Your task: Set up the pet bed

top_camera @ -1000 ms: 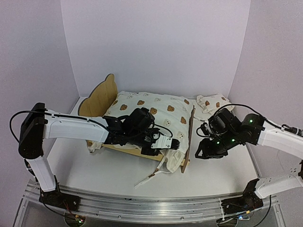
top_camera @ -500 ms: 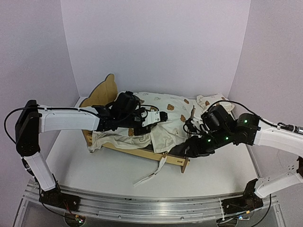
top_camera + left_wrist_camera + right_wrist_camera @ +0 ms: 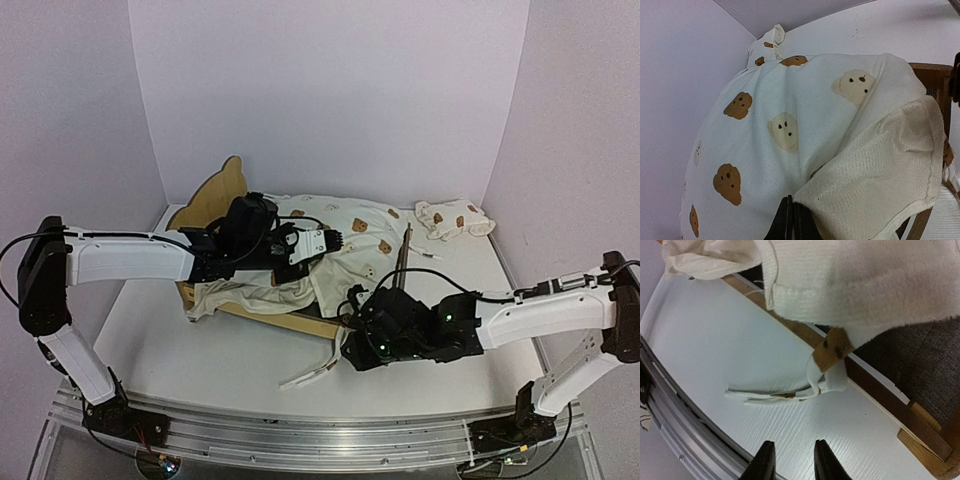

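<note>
Top view: mattress cushion [image 3: 355, 265] is pinched by left tool [image 3: 333, 241], raised over pet bed [image 3: 206, 204]. Left wrist: fabric is clamped at shut tips. Right wrist: right tool [image 3: 792, 446] is held narrowly parted, empty, over counter [image 3: 730, 345]; pet bed's rail is seen just ahead.

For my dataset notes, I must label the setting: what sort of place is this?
Probably a robot test cell: plain pale walls around a white table, two robot arms on a metal rail, a pet bed as prop.

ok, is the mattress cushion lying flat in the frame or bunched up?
Bunched: cushion folded back over itself, pinched in the left gripper, grey base bare underneath.
</note>
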You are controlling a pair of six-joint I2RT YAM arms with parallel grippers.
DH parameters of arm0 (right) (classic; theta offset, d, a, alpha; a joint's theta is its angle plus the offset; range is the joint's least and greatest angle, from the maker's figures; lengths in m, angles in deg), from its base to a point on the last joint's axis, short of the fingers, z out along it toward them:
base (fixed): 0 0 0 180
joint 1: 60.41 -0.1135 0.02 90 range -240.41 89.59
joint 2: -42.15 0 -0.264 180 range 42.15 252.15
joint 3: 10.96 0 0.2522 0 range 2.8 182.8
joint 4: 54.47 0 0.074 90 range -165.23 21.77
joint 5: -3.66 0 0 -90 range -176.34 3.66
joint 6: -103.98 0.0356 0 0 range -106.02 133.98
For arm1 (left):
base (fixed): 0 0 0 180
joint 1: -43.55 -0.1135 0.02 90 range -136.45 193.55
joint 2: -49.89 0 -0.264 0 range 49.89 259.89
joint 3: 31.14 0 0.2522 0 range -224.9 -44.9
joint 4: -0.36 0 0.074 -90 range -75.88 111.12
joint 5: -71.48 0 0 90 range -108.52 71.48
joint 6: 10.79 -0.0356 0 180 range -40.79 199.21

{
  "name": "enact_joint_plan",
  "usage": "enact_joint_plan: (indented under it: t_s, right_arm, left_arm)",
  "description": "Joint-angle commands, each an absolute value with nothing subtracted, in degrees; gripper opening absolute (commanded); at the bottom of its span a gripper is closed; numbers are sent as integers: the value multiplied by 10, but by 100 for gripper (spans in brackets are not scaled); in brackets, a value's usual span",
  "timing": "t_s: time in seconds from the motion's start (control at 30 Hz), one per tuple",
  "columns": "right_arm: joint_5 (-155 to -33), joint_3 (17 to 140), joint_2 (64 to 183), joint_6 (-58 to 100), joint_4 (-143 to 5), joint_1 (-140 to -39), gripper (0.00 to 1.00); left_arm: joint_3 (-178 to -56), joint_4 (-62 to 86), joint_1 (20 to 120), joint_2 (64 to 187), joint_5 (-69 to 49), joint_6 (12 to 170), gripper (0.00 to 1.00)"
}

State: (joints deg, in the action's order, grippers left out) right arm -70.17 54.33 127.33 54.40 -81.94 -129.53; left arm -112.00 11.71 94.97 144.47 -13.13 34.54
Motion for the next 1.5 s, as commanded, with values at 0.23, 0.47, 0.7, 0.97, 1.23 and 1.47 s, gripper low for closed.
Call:
enact_joint_plan:
  t_s: [0.23, 0.47, 0.7, 0.97, 1.23, 1.47]
  right_arm:
    - [-589, 542, 1342, 562, -687, -1318, 29]
    - [-570, 535, 1381, 586, -662, -1319, 30]
    - [-526, 561, 1431, 592, -670, -1319, 30]
    - [-536, 574, 1436, 547, -674, -1319, 0]
    - [-776, 632, 1396, 422, -681, -1319, 0]
    - [-892, 732, 1460, 399, -741, -1319, 25]
  left_arm:
    - [-1103, 70, 947, 1411, -123, 344, 0]
    - [-1100, 62, 947, 1409, -121, 338, 0]
    - [-1099, 60, 947, 1409, -115, 342, 0]
    - [-1100, 59, 947, 1406, -119, 338, 0]
    - [-1091, 45, 947, 1403, -123, 327, 0]
    - [-1092, 43, 946, 1407, -128, 323, 0]
